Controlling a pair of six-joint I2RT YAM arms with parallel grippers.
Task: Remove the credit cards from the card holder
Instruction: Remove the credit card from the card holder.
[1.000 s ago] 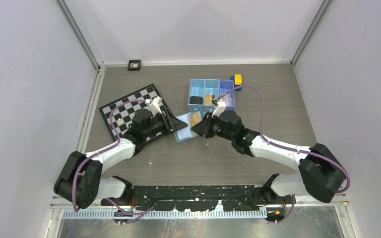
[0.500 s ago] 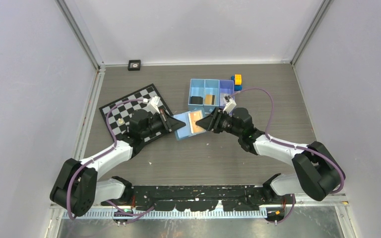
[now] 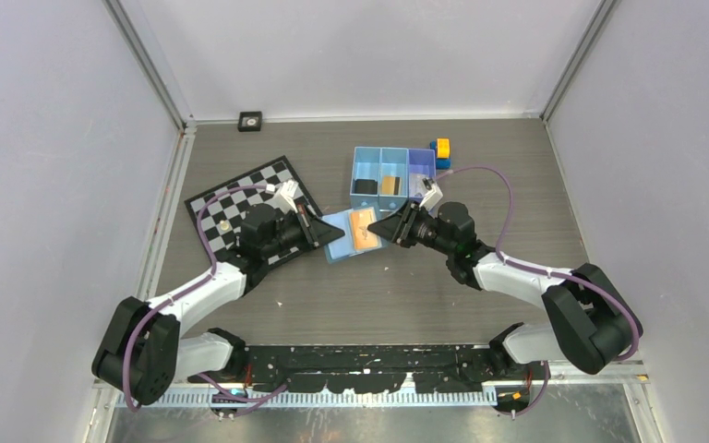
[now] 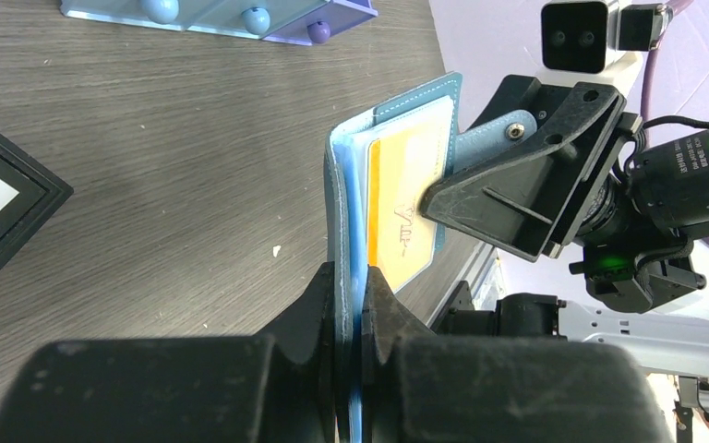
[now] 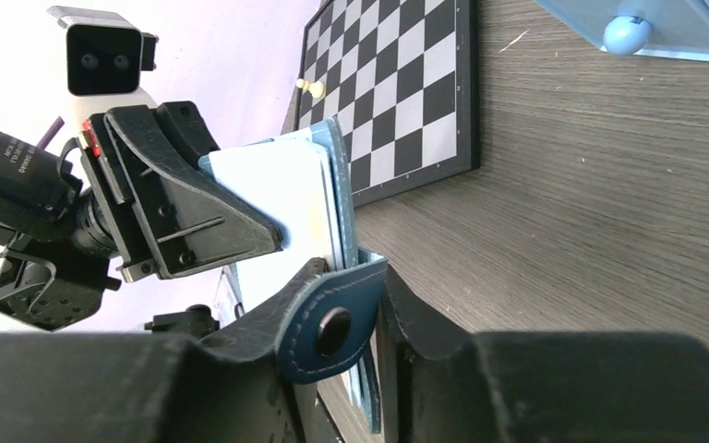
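The left arm runs from its base at 7 o'clock up toward the middle of the table, forearm low and wrist pointing to 3 o'clock. The left gripper (image 4: 349, 297) is clamped tight on the near edge of the card holder (image 3: 338, 242).

The right arm mirrors it from 5 o'clock, with its wrist pointing to 9 o'clock. The right gripper (image 3: 376, 231) meets the holder's opposite side. Its jaws stand a little apart astride that panel, and the snap tab (image 5: 332, 318) lies across them. I cannot tell whether they are pressing on it.

The card holder is spread open between the two gripper tips with its pocket side facing up. Its long axis runs roughly 9 to 3 o'clock. It sits near the table's centre, at 6 o'clock from the three-compartment tray (image 3: 393, 150) and at 3 o'clock from the chessboard (image 3: 240, 196). A tan-brown card (image 3: 362, 229) is in the right-hand panel, its long axis about 12 to 6 o'clock. The holder is lifted clear of the table.
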